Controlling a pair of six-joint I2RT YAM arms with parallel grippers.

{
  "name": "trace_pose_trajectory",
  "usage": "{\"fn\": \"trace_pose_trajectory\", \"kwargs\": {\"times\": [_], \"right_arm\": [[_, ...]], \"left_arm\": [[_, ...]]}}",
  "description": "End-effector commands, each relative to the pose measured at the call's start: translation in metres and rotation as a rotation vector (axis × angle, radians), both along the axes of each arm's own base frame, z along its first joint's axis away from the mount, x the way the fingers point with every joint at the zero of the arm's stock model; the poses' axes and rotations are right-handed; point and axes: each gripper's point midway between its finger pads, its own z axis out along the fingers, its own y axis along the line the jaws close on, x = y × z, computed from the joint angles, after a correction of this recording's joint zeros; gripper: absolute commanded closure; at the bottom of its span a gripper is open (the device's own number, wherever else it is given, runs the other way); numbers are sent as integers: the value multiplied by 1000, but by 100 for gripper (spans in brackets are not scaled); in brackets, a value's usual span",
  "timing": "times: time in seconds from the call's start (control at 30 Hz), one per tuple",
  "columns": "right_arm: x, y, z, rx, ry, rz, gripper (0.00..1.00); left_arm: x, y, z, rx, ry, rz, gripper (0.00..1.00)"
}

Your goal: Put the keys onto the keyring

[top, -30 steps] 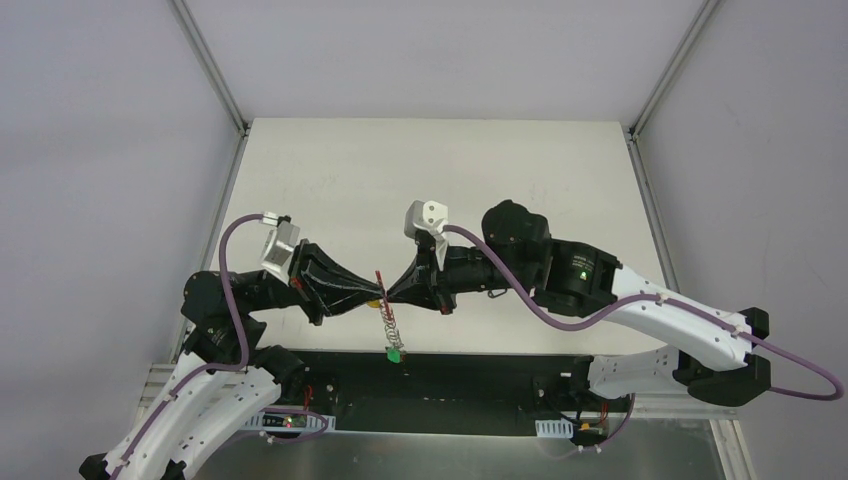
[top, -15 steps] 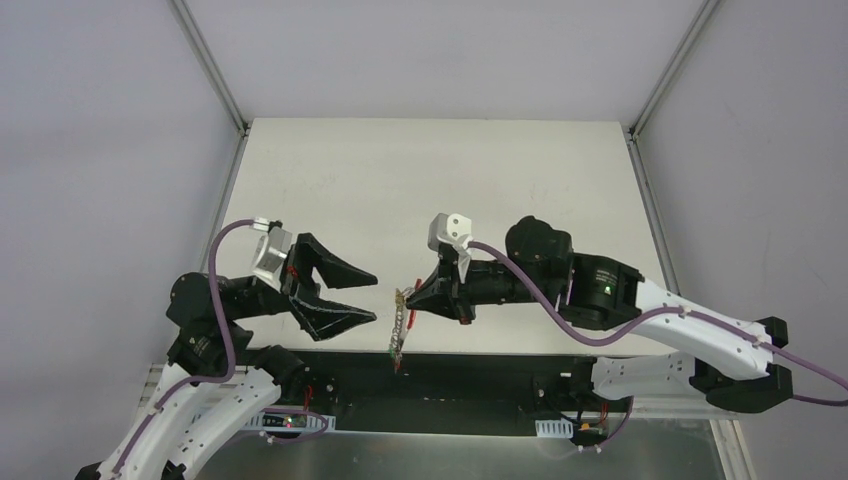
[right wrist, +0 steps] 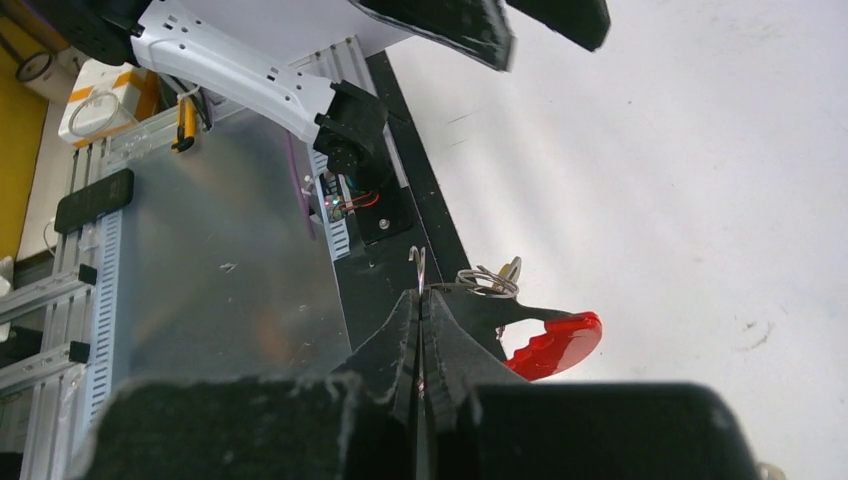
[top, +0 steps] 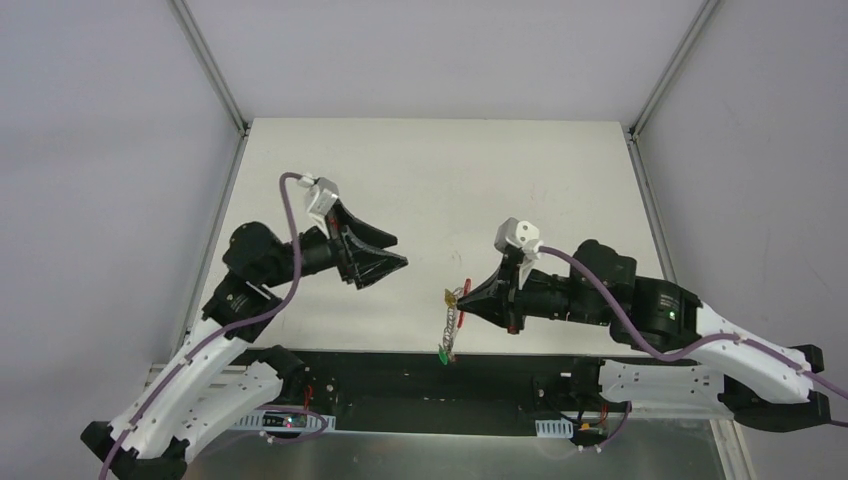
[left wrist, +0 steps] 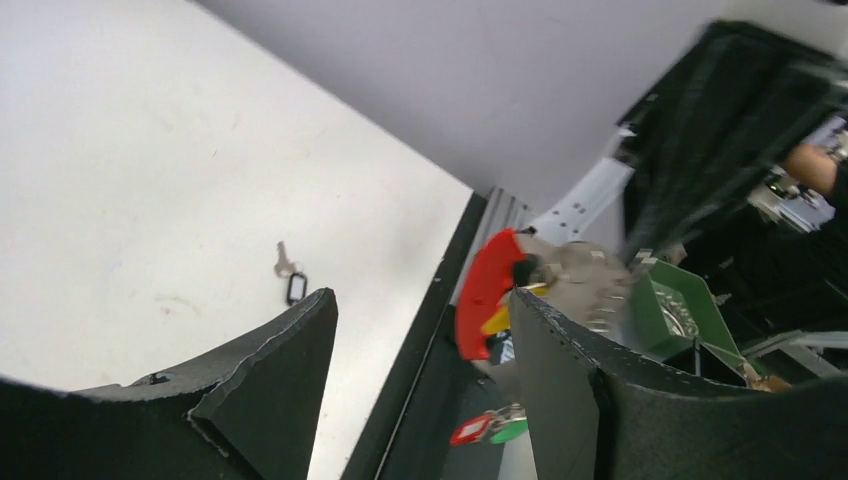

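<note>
We see the right jaws pressed together on the keyring (top: 455, 320), pinching its thin metal wire at their very tip. In the right wrist view a sliver of that wire pokes up from between the closed fingers (right wrist: 390, 345). The red arc (right wrist: 555, 345) juts out just beside them, with a couple of silvery rings (right wrist: 488, 280) bunched next to it.

From above, the keyring hangs off the jaws over the near edge of the counter (top: 420, 180), clear of the surface. Its spring-like row of loops trails down toward the arms' bases. A yellow tag (top: 452, 296) sits near the top by the jaws, and a green tag (top: 442, 352) and a red tag (left wrist: 470, 430) dangle at the bottom end.

The left jaws are spread wide and hold nothing. The left arm (top: 250, 270) is raised above the left half of the counter, its jaws pointing toward the right arm (top: 640, 305) and well apart from the keyring.

Between the left fingers (left wrist: 270, 360), the wrist view shows one black-tagged key (left wrist: 290, 282) lying flat on the counter near its edge, apart from the keyring. Whether the hanging keys are fully threaded on the loops we cannot tell.
</note>
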Motion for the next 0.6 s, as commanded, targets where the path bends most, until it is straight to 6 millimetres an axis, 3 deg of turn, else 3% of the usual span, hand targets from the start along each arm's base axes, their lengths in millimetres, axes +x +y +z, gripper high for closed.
{"fn": "trace_pose_trajectory", "kwargs": {"times": [0.0,0.37,0.57], "right_arm": [[9,-19,14,54,66,-124,100],[26,-54,20,23,109,-307,100],[39,-74,30,17,107,-416,100]], "left_arm": [[42,-12,-30,65,96,98,38],[90,-65,-105,219,238,73,39],[105,-109,-144,300,356,29,38]]}}
